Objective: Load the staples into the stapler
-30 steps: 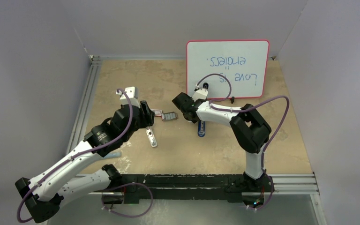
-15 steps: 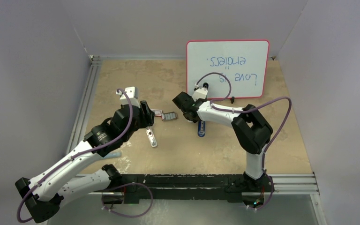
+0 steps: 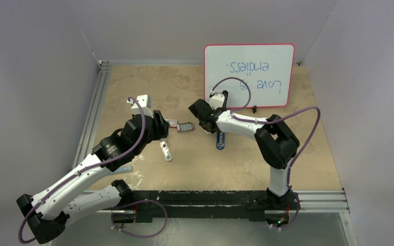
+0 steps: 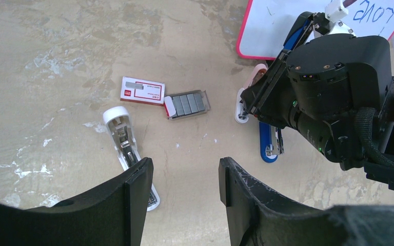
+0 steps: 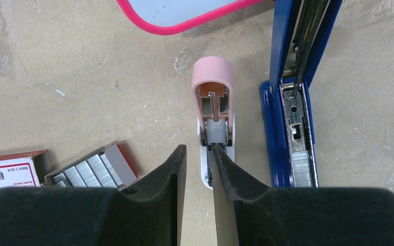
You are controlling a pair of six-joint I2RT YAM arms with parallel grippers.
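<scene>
Right wrist view: the right gripper (image 5: 199, 151), fingers a narrow gap apart and empty, hovers over a pink-and-white stapler (image 5: 213, 92). Just right, the blue stapler (image 5: 268, 128) lies open; the staples (image 5: 84, 171) sit left. The left gripper (image 4: 184, 166) is half open, empty.

Staples (image 4: 188, 104) lie beside the red-and-white box (image 4: 142, 90).

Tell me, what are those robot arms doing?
They are meant to load the staples into the blue stapler, which lies opened on the table. The right gripper hangs between the staples and that stapler, fingers nearly together. The left gripper is open, holding nothing.
</scene>
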